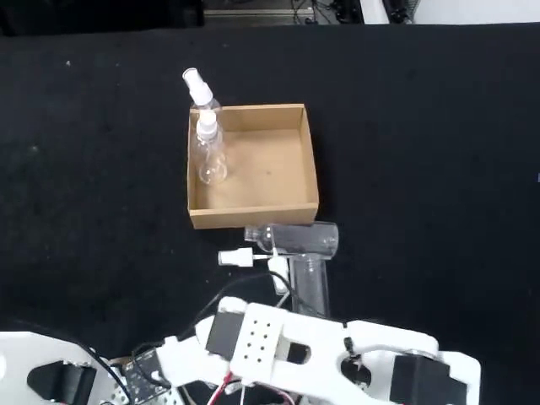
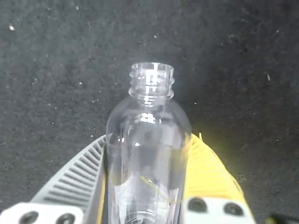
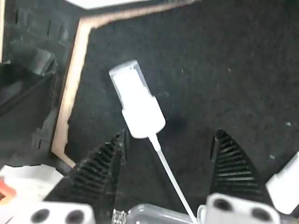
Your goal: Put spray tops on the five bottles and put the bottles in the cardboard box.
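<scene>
Clamping an uncapped clear bottle in the left gripper, jaws closed on its sides, lower centre of the left wrist view. Straddling a white spray top on the counter with the right gripper, jaws wide apart, holding nothing. Centre of the high view: cardboard box, one capped bottle inside by its left wall, second capped bottle in its upper-left corner.

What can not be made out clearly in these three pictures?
- Left wrist view: the base of the open bottle, cut off by the picture edge.
- Right wrist view: the tube end of the spray top, lost at the picture edge.
- High view: the base of the far capped bottle in the cardboard box, hidden at the corner.
</scene>
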`<act>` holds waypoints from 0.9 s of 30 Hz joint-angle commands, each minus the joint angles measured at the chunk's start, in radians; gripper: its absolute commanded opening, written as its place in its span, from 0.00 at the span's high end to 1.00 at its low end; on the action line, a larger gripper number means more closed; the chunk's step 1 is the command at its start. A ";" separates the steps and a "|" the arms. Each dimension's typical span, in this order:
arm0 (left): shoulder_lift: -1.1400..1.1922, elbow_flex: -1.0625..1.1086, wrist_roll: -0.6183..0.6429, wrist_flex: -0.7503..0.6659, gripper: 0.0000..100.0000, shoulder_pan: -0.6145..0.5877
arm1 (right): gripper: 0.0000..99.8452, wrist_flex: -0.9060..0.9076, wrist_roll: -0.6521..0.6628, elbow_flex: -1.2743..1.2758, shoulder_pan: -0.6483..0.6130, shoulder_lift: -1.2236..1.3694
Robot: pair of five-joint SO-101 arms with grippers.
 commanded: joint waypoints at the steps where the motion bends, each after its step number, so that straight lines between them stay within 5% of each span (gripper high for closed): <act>1: 0.002 -0.073 0.011 0.011 0.97 -0.008 | 0.73 -0.035 -0.015 -0.048 -0.035 0.042; 12: 0.000 -0.074 0.006 0.011 0.97 -0.010 | 0.74 -0.164 -0.021 -0.035 -0.031 0.226; 19: 0.002 -0.074 0.006 0.011 0.97 -0.007 | 0.99 -0.169 -0.172 -0.094 -0.029 0.228; 27: -0.003 -0.074 0.006 0.011 0.97 -0.010 | 0.99 -0.150 -0.269 -0.236 0.081 0.228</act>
